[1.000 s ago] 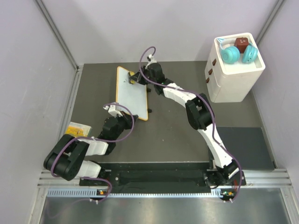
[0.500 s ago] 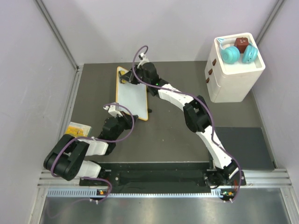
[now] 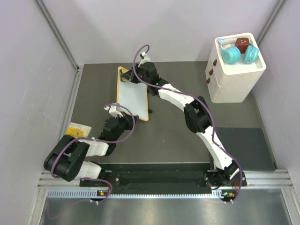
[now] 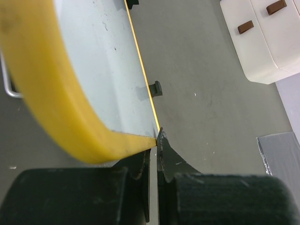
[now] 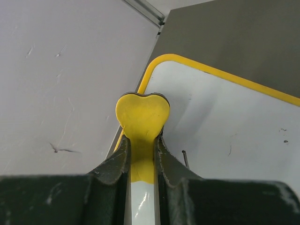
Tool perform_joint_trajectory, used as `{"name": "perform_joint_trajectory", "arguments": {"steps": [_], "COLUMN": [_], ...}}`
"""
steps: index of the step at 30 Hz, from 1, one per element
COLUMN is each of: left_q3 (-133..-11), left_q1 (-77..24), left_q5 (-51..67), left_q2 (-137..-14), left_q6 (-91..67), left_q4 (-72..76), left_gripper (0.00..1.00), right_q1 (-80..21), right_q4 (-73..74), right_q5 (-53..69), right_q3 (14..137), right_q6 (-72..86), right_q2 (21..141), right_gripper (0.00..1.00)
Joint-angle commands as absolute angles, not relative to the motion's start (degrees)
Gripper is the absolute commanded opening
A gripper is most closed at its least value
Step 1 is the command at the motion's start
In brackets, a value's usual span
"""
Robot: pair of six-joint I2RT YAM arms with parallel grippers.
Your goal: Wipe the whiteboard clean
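The whiteboard (image 3: 133,98), white with a thin yellow frame, is held tilted above the dark table left of centre. My right gripper (image 3: 125,79) is over its far left corner. It is shut on a small yellow bone-shaped piece (image 5: 142,115), whose rounded end lies against the board (image 5: 225,117) at the frame's corner. A few faint black marks (image 5: 229,150) remain on the white surface. My left gripper (image 3: 127,115) is at the board's near end. Its jaws are pinched shut on the near corner of the whiteboard (image 4: 108,70), where the yellow frame meets the fingertips.
A white drawer unit (image 3: 236,70) stands at the back right, also in the left wrist view (image 4: 262,37), with teal headphones (image 3: 239,54) and a brown cube (image 3: 242,43) on top. A yellow packet (image 3: 77,129) lies left. A dark mat (image 3: 243,147) lies near right. Grey walls close in.
My right gripper moved left and up at the board's far end with the yellow piece, and is still moving. The left arm and the board have not moved.
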State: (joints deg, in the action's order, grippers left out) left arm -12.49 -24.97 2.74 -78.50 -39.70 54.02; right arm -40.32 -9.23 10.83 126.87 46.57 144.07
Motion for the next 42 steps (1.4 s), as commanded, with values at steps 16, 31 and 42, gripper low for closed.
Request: {"name": "perform_joint_trajectory", "arguments": {"steps": [16, 31, 42], "left_q3": [-11.3, -11.3, -11.1], "left_q1": [-26.9, -27.2, -27.3], "left_q5": [7.5, 7.9, 8.2], "left_q2": [-78.5, -78.6, -78.7], "left_q6": [-34.6, -34.5, -34.4], "left_q4": [50.8, 51.2, 51.5], "left_gripper": [0.0, 0.0, 0.0], "right_q1": [-38.2, -32.2, -30.2], "right_q4": [-4.7, 1.5, -10.6], "right_q5": [9.8, 5.4, 11.0], "right_q3": [122.6, 125.5, 126.0], "right_q6": [44.6, 48.3, 56.2], "right_q2": [146.3, 149.1, 152.4], "right_gripper": [0.0, 0.0, 0.0]}}
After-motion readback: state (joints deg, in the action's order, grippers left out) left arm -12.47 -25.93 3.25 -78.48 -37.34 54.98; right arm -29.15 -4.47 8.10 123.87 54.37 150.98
